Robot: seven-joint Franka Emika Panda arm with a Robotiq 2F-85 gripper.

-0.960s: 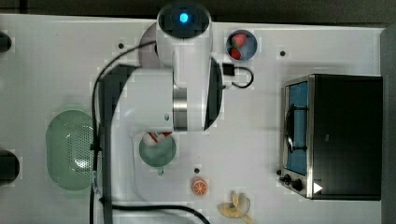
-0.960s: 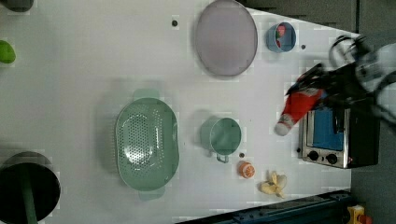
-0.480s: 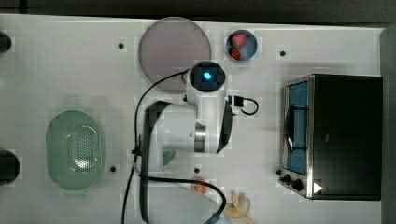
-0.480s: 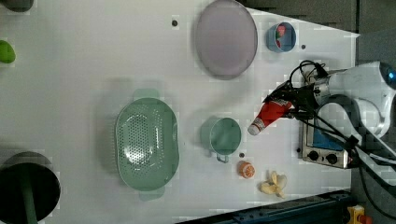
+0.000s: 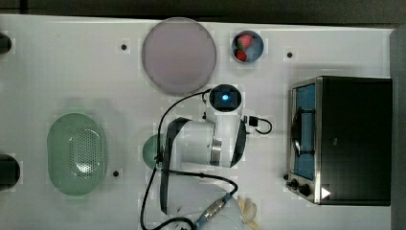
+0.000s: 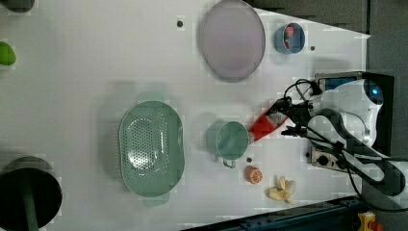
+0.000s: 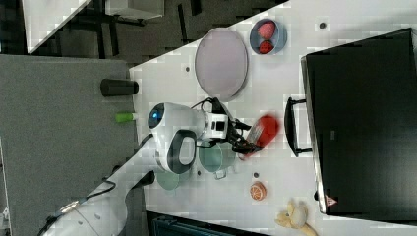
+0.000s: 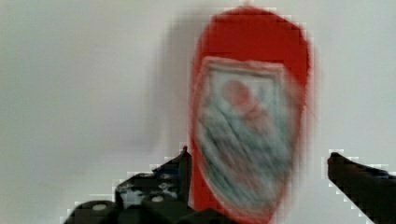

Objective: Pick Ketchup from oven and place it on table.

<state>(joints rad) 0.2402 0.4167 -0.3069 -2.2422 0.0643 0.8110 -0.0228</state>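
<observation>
This is a robot test lab dressed up as a kitchen. A white robot arm (image 7: pixel 177 142) with loose black cables stands on a large white counter (image 5: pixel 62 72) marked with small dark holes. Kitchen things are laid out well apart: a black toaster oven (image 5: pixel 352 141), a lilac plate (image 5: pixel 178 55), a green colander (image 6: pixel 151 147), a bowl of strawberries (image 5: pixel 247 46). In the right view, grey flooring (image 7: pixel 64 142) and dark furniture legs show beyond the counter's edge.
</observation>
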